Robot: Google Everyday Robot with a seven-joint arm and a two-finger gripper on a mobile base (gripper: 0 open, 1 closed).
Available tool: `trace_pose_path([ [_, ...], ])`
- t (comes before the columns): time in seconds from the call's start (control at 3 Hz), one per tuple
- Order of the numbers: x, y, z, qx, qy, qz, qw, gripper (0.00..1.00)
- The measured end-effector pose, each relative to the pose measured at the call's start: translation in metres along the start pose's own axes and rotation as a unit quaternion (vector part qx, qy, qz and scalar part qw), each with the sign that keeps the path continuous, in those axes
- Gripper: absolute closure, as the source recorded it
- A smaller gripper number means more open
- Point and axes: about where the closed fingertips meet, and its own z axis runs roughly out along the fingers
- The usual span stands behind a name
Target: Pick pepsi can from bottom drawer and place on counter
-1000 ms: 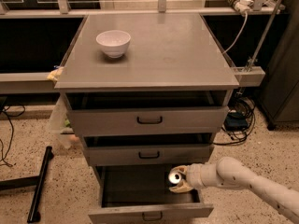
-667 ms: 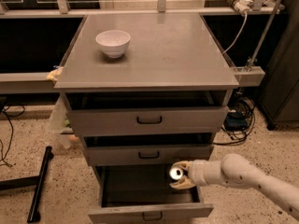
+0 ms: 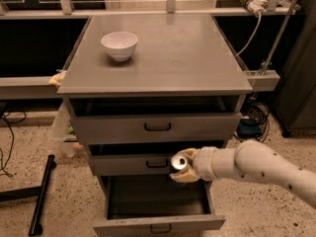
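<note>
My gripper [image 3: 181,168] is shut on the pepsi can [image 3: 178,162], whose silver top faces the camera. It holds the can in the air in front of the middle drawer, above the open bottom drawer [image 3: 158,222]. The white arm [image 3: 256,168] comes in from the lower right. The bottom drawer is pulled far out and its dark inside shows nothing else. The counter [image 3: 197,58] is the flat grey top of the cabinet, well above the can.
A white bowl [image 3: 119,45] stands on the counter's back left. The top drawer [image 3: 157,126] and middle drawer [image 3: 129,164] are pulled out slightly. A black stand leg [image 3: 42,194] lies on the floor at the left. Cables and a rail stand at the right.
The gripper has lifted the can up out of the bottom drawer and drawn it toward the front of the middle drawer.
</note>
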Motion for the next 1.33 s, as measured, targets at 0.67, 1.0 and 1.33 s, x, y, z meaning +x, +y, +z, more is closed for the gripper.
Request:
trace_pose_path([
  [0.67, -0.093, -0.027, -0.046, 0.029, 0.048, 0.011, 0.9984, 1.0],
  [1.0, -0.093, -0.027, -0.046, 0.029, 0.048, 0.011, 0.9984, 1.0],
  [1.33, -0.134, -0.042, -0.071, 0.028, 0.023, -0.006, 0.9993, 1.0],
])
